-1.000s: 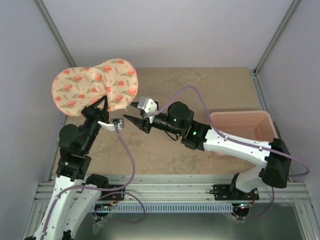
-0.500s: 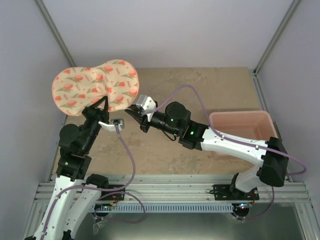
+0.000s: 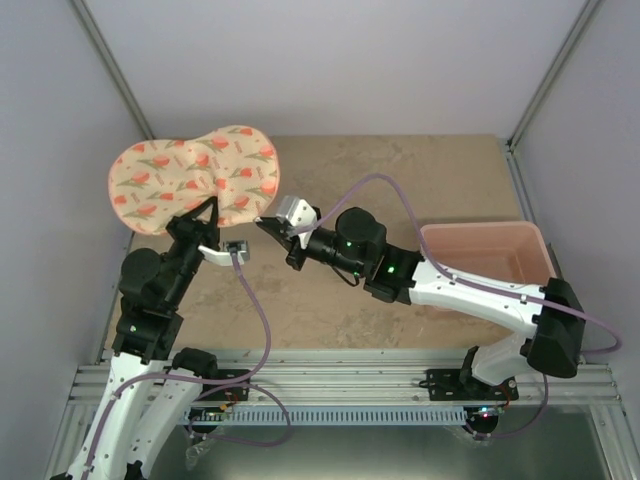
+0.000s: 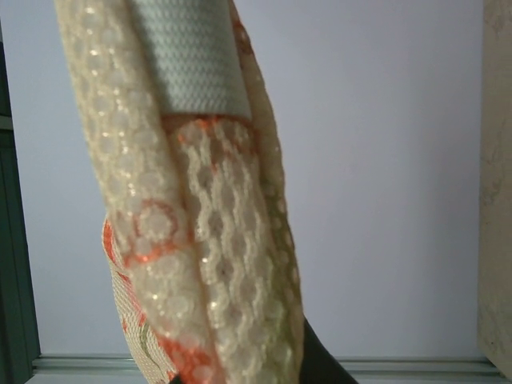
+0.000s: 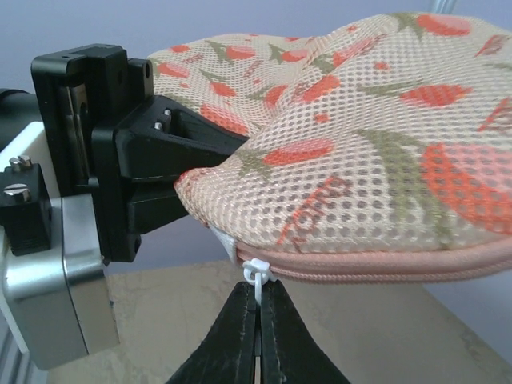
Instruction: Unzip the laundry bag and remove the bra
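Arms: two, both reaching to the same bag.
Laundry bag (image 3: 190, 180): one, cream mesh with orange-pink print, lifted off the table (image 3: 400, 180) and spread above and beyond the left gripper's tips; it lies to the left of the right gripper's tips.
Left gripper (image 3: 204, 211): fingers pressed together on the near edge of the laundry bag, at the dip between its two lobes. In its own wrist view the mesh rises straight up from between them and fills the middle of the frame.
Right gripper (image 5: 257, 312): its two fingertips are closed tight, pinching the zip pull directly above them.
Zip pull (image 5: 254, 274): one, small and white, hanging from the underside of the bag's corner, at the end of the zip rim.
Zip rim (image 5: 384, 268): one pink band running off to the right in the right gripper's wrist view; it is closed along the stretch that shows.
Webbing strip (image 4: 190, 56): one white woven band across the mesh, high above the left fingers.
Tub (image 3: 487, 236): one, pink and rectangular, well to the right of the right gripper beside that arm's forearm.
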